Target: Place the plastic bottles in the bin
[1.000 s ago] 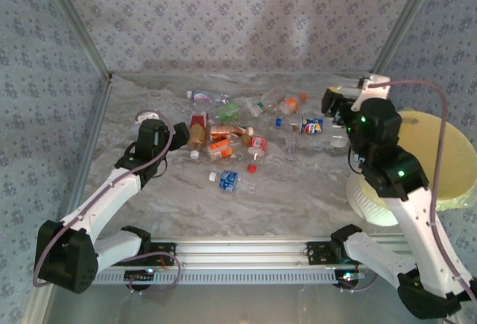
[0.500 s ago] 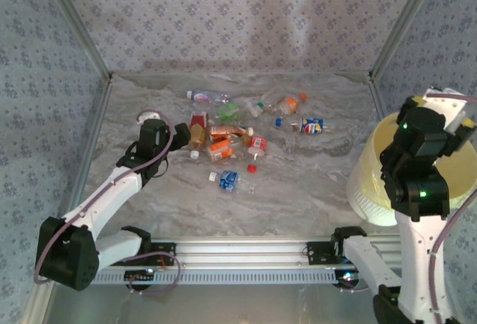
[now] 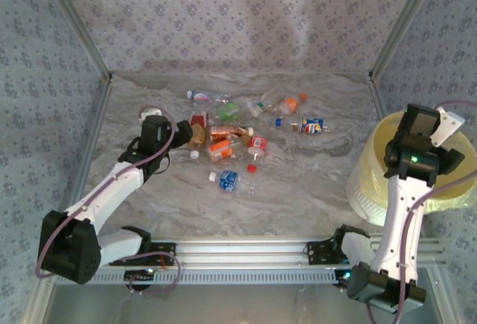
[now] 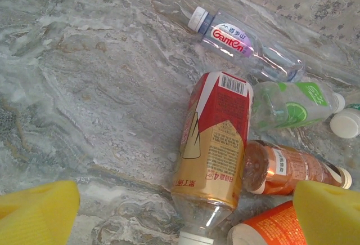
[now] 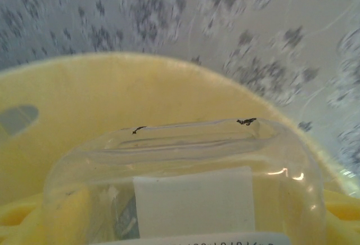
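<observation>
The bottles (image 3: 223, 141), judged light and slippery and best taken across the belly, are heaped on the counter (image 3: 298, 190) beside the spread left jaws — a clear bottle (image 5: 185, 188) is pinched by the right jaws over the bin (image 3: 369, 156).

I read "Ganten" on the label of a clear bottle (image 4: 242, 45). The red-and-gold bottle (image 4: 216, 138) near it carries a barcode; its other print is illegible.

A clear plastic bottle (image 5: 185, 183) with a white label is sitting between yellow pads (image 5: 17, 225), hanging over the pale-yellow bin (image 5: 84, 104), against patterned wallpaper (image 5: 169, 14).
</observation>
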